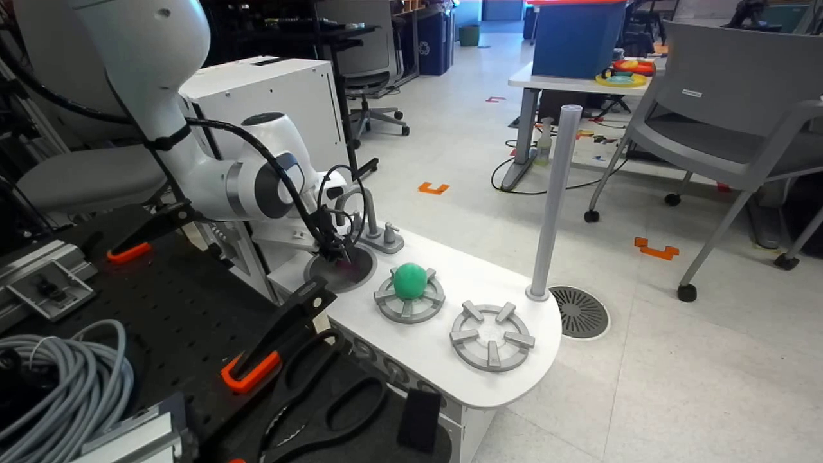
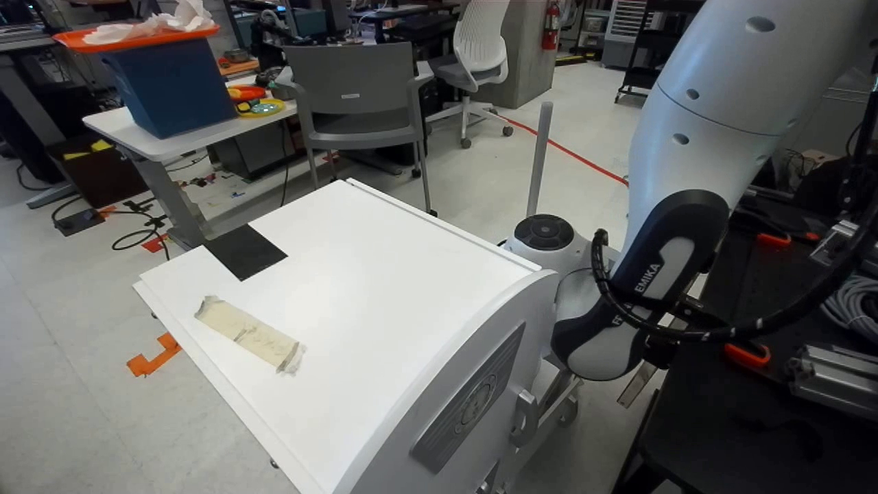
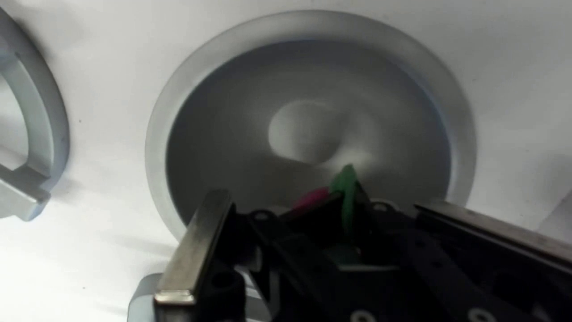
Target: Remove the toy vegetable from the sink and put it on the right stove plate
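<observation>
A toy vegetable with a pink body and a green top shows in the wrist view. My gripper is shut on the green top; the fingers hide much of the vegetable. In the wrist view, it is over the grey round sink. In an exterior view my gripper is at the sink, with a dim pink patch of the vegetable below it. Whether the vegetable touches the bowl I cannot tell. The right stove plate is bare. Gripper and sink are hidden in an exterior view.
A green ball sits on the left stove plate, between sink and right plate. A grey faucet stands behind the sink. An upright grey pole rises behind the right plate. A black table with scissors lies in front.
</observation>
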You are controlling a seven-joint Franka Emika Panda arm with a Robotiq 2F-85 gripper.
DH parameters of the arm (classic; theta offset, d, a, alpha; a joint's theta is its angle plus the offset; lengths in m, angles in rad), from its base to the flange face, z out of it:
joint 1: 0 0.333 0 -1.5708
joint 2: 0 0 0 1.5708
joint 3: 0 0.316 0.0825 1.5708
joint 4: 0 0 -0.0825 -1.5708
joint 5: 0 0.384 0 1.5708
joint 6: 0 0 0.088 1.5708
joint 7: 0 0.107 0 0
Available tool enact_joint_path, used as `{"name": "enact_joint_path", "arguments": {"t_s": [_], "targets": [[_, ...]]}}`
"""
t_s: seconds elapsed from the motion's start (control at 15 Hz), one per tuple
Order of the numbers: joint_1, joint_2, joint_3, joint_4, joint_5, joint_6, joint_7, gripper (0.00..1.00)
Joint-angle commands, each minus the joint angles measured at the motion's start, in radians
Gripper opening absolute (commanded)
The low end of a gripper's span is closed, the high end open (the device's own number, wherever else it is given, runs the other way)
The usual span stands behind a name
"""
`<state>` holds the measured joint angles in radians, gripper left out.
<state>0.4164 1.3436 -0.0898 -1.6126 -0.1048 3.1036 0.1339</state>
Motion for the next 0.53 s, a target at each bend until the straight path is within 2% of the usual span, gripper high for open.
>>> {"name": "enact_joint_path", "arguments": {"t_s": [0.0,0.2,0.47], "targets": [[0.080,-0.118,-0.053,-0.218,0.059,0.141,0.045,0.00],[0.113,-0.199,-0.069,-0.366,0.151,0.252,0.053,0.00],[0.113,-0.345,-0.072,-0.497,0.272,0.281,0.058,0.00]]}}
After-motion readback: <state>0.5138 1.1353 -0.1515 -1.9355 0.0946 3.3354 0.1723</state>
